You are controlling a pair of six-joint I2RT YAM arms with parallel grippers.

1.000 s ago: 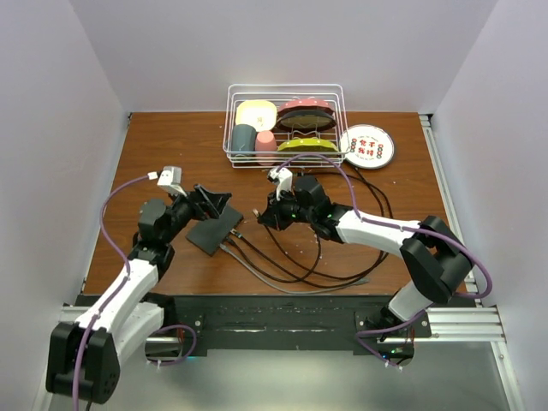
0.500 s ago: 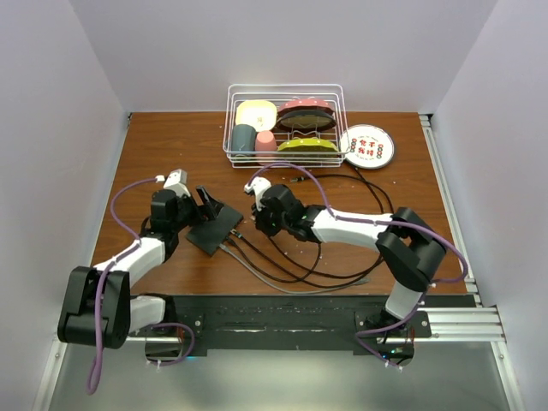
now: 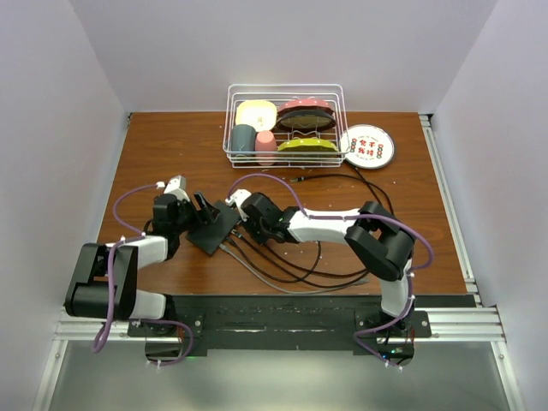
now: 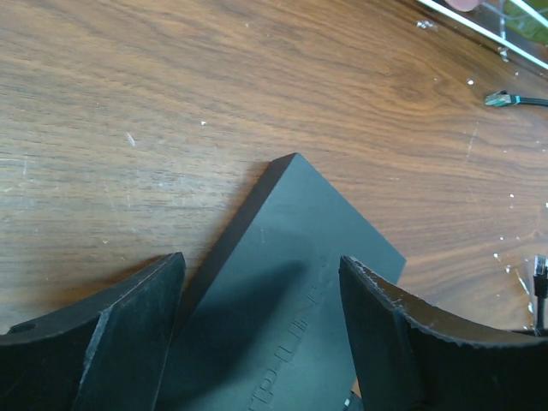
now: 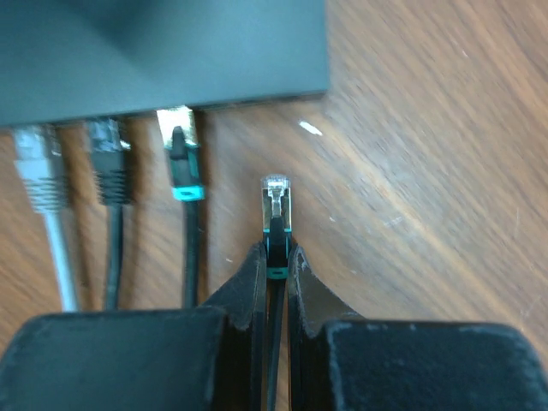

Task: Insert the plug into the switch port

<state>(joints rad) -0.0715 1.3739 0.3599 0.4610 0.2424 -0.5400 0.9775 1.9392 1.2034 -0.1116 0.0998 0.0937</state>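
The switch [image 3: 214, 229] is a flat black box lying slantwise on the wooden table. My left gripper [image 3: 204, 211] hangs open over its far corner. In the left wrist view the right finger overlaps the switch [image 4: 291, 282]. My right gripper [image 5: 274, 253] is shut on the plug [image 5: 276, 201], a clear-tipped one with a teal band. The plug points at the switch's socket edge [image 5: 171, 90], a short way off. Three cables [image 5: 181, 163] sit in ports to its left.
A wire rack [image 3: 285, 124] of dishes stands at the back, a round printed plate [image 3: 366, 145] to its right. Loose cables [image 3: 300, 267] loop over the table between the arms. Another loose plug [image 4: 505, 100] lies beyond the switch.
My left gripper has come down over the switch and its jaws have narrowed somewhat. My right gripper has carried the plug leftward to the switch's socket edge.
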